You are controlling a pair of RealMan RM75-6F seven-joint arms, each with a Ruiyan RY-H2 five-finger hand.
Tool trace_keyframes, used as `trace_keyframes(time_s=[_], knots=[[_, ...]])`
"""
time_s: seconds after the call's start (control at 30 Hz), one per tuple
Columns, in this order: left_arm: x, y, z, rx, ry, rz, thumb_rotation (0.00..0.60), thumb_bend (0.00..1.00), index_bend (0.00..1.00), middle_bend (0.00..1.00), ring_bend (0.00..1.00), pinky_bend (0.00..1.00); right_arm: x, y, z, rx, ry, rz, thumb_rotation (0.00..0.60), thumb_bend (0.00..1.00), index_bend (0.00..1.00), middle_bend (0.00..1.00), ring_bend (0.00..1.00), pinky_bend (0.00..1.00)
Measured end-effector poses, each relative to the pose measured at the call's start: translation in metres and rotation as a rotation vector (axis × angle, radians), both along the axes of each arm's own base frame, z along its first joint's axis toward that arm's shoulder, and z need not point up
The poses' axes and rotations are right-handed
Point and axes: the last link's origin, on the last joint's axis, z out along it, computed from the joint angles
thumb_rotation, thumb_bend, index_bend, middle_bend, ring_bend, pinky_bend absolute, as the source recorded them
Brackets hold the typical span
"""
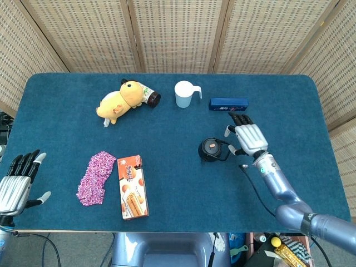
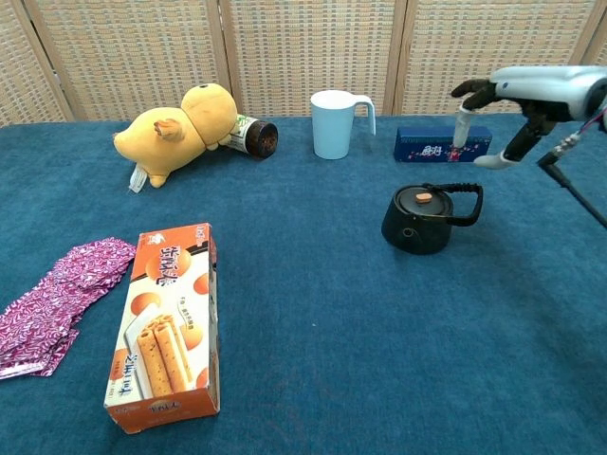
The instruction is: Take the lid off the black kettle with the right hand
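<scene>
The black kettle (image 1: 212,150) (image 2: 419,223) stands right of the table's middle, its handle pointing right. Its lid (image 1: 211,147) (image 2: 423,200) with an orange knob sits on top. My right hand (image 1: 247,136) (image 2: 517,95) hovers open, palm down, just right of and above the kettle's handle, touching nothing. My left hand (image 1: 15,186) hovers open at the table's near left edge, seen only in the head view.
A yellow plush toy (image 1: 118,102) and a dark bottle (image 1: 149,96) lie at the back left. A white-blue cup (image 1: 183,93) and a blue box (image 1: 228,104) stand behind the kettle. A snack box (image 1: 133,187) and a pink wrapper (image 1: 95,177) lie at the front left.
</scene>
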Motion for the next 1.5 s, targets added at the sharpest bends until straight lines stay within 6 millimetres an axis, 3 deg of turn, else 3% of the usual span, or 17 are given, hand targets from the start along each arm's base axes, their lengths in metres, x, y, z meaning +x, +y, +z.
trace_keyframes(time_s=[0.23, 0.6, 1.03, 1.5], knots=[[-0.002, 0.001, 0.000, -0.004, -0.002, 0.009, 0.600, 0.21, 0.00, 0.00, 0.00, 0.00, 0.007, -0.005, -0.028, 0.032, 0.020, -0.002, 0.600, 0.52, 0.46, 0.00, 0.00, 0.00], [-0.002, 0.001, -0.002, -0.013, 0.004, 0.012, 0.600, 0.21, 0.00, 0.00, 0.00, 0.00, 0.013, -0.011, -0.051, 0.038, 0.036, -0.007, 0.600, 0.52, 0.50, 0.02, 0.00, 0.00], [-0.003, 0.002, -0.002, -0.011, 0.001, 0.020, 0.600, 0.21, 0.00, 0.00, 0.00, 0.00, 0.024, -0.016, -0.064, 0.042, 0.063, 0.002, 0.600, 0.52, 0.51, 0.02, 0.00, 0.00], [-0.004, 0.001, 0.000, -0.010, -0.010, 0.021, 0.600, 0.21, 0.00, 0.00, 0.00, 0.00, 0.019, -0.020, -0.067, 0.035, 0.105, -0.009, 0.600, 0.52, 0.51, 0.02, 0.00, 0.00]])
